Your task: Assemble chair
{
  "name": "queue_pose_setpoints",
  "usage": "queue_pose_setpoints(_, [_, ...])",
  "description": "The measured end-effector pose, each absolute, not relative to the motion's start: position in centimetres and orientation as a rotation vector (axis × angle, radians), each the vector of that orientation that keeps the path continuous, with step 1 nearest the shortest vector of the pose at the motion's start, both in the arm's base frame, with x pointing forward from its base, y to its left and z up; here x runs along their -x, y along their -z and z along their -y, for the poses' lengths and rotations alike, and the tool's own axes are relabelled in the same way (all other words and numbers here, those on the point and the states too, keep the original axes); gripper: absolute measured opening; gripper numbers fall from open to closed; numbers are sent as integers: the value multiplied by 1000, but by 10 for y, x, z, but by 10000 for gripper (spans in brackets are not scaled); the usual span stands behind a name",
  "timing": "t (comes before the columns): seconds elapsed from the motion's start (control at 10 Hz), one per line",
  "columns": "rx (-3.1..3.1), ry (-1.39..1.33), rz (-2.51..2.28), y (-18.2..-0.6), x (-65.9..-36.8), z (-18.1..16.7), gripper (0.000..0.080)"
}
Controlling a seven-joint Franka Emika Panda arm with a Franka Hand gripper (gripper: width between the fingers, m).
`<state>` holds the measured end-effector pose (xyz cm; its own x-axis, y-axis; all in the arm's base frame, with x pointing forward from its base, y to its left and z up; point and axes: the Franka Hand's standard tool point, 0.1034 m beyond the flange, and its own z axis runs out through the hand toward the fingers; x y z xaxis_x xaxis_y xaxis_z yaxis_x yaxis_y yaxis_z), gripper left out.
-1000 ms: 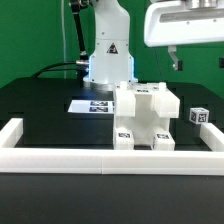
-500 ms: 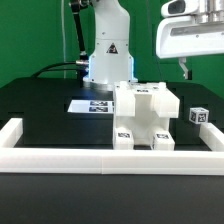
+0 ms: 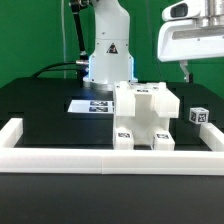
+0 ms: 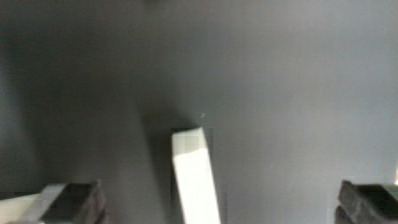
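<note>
We find the chair (image 3: pixel 145 118) sitting in the middle of the dark counter (image 3: pixel 40 105). It is a blocky white cluster, part-built and upright, with small black-and-white tags on its near faces. It stands just behind the long white border frame (image 3: pixel 110 160) that runs along the near edge. Off at the exterior view's right, a small tagged block (image 3: pixel 198 116) sits alone on the counter, near the chair but not touching it. On the far side of the chair, the marker board (image 3: pixel 92 105) lies flat in front of the robot base (image 3: pixel 108 55).

Up high at the exterior view's right hangs the claw (image 3: pixel 186 72), well above the counter and well apart from the chair. The wrist view gives us the answer on the fingers (image 4: pixel 63 200): one dark tip shows at each side of the picture, so the claw (image 4: pixel 217 205) is spread wide with nothing pinched between them. Below it we see blurred grey counter and a narrow pale strip (image 4: pixel 196 165). We cannot tell what that strip is.
</note>
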<state>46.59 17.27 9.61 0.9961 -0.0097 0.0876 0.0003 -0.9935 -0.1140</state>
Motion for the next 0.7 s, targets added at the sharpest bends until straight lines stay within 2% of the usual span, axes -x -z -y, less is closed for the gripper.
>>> queue_pose_setpoints(0.2, [3034,95,191,-79,-456,-167,649])
queue_pose_setpoints(0.6, [3040,104,101,-76,-452,-166,649])
queue_pose_setpoints(0.7, [3045,121,107,-69,-445,-167,649])
